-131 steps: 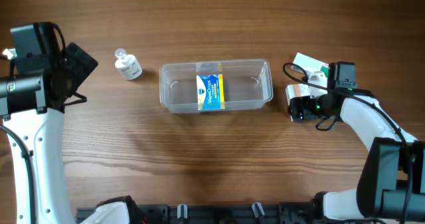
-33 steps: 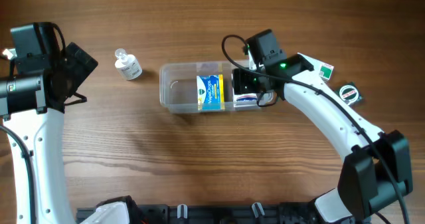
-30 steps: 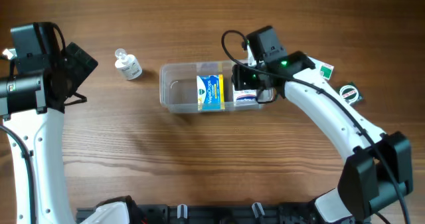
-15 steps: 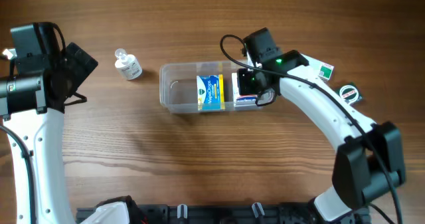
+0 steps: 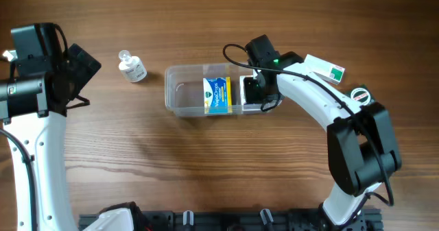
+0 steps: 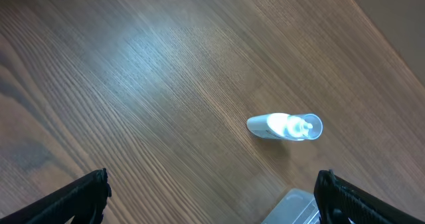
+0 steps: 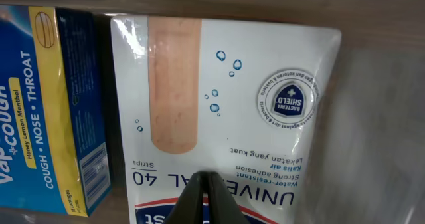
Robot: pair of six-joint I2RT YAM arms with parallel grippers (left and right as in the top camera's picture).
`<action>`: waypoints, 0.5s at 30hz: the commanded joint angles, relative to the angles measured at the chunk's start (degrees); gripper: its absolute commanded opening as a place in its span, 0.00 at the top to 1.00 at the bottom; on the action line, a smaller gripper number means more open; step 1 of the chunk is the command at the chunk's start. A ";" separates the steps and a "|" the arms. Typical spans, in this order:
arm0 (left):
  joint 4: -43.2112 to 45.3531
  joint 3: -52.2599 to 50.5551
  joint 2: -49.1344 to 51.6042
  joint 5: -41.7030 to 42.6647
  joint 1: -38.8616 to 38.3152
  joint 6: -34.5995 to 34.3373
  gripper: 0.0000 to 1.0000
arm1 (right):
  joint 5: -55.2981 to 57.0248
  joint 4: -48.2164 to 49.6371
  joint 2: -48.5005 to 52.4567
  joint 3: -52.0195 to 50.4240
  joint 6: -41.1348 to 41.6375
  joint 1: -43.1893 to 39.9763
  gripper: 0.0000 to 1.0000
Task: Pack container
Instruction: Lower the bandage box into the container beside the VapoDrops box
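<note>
The container, a clear rectangular tub, lies mid-table. Inside it are a blue-and-yellow cough drop box and, to its right, a white plaster box. My right gripper hovers over the plaster box with its fingers pressed together and nothing between them. From overhead the right gripper covers most of that box. The cough drop box lies just left of it. My left gripper stands wide open and holds nothing, high above the table at the far left, with the container's corner near its right finger.
A small clear bottle stands upright left of the container; it is also in the left wrist view. A white-and-green box and a small round tin lie right of the container.
The right gripper brought the plaster box from the right side into the container, let it go, then shut its fingers and shifted slightly left. The left arm has not moved.
</note>
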 commanded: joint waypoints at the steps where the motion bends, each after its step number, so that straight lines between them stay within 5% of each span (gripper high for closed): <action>1: -0.04 0.61 -0.20 -0.33 0.31 0.07 0.00 | 1.01 0.72 1.81 0.70 0.37 0.26 0.96; 15: -0.07 0.61 -0.20 -0.33 0.31 0.07 0.00 | -5.42 3.63 -13.49 3.37 0.02 4.00 0.96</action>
